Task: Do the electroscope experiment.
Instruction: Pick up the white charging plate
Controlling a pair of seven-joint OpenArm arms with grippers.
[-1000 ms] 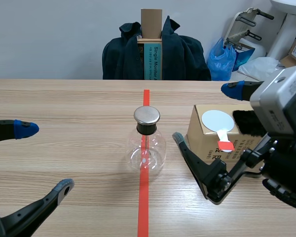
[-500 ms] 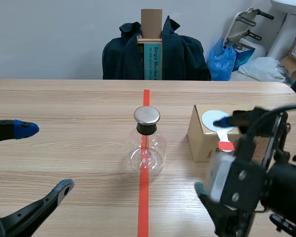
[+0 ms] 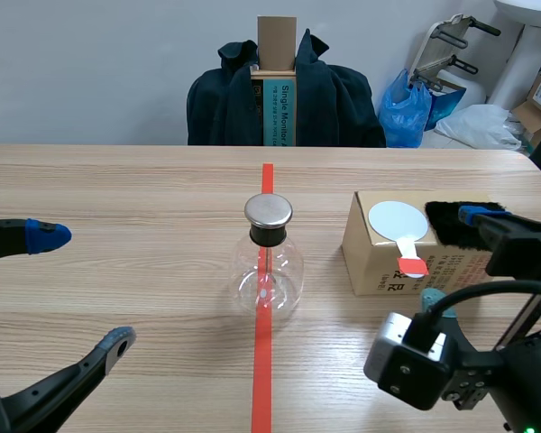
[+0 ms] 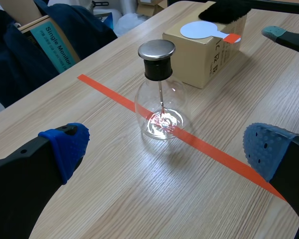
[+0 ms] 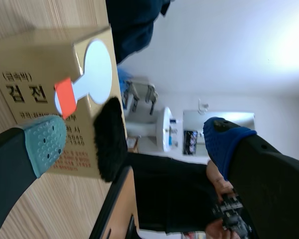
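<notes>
The electroscope, a clear glass flask [image 3: 269, 271] with a metal cap [image 3: 269, 211], stands on the tape line mid-table. Right of it is a cardboard box [image 3: 376, 262] carrying a white disc paddle [image 3: 398, 220] with a red handle and a black fur pad [image 3: 449, 225]. My right gripper [image 3: 452, 257] is open at the box's near right side, turned sideways: the blue pad is by the fur, the teal pad in front of the box. In the right wrist view the paddle [image 5: 96, 66] and fur [image 5: 111, 140] lie ahead of the open gripper [image 5: 134, 138]. My left gripper [image 3: 81, 289] stands open at the left, with the flask [image 4: 162, 107] ahead of it.
A chair with a dark jacket [image 3: 284, 90] and an upright carton stands behind the table's far edge. A blue bag [image 3: 409, 108] and white items lie at the back right. The orange-red tape line [image 3: 263, 361] runs down the table's middle.
My right arm has turned its wrist and swung down toward the near right. Its fingers, earlier spread wide around the box, now sit at the box's near right side. The left arm has not moved.
</notes>
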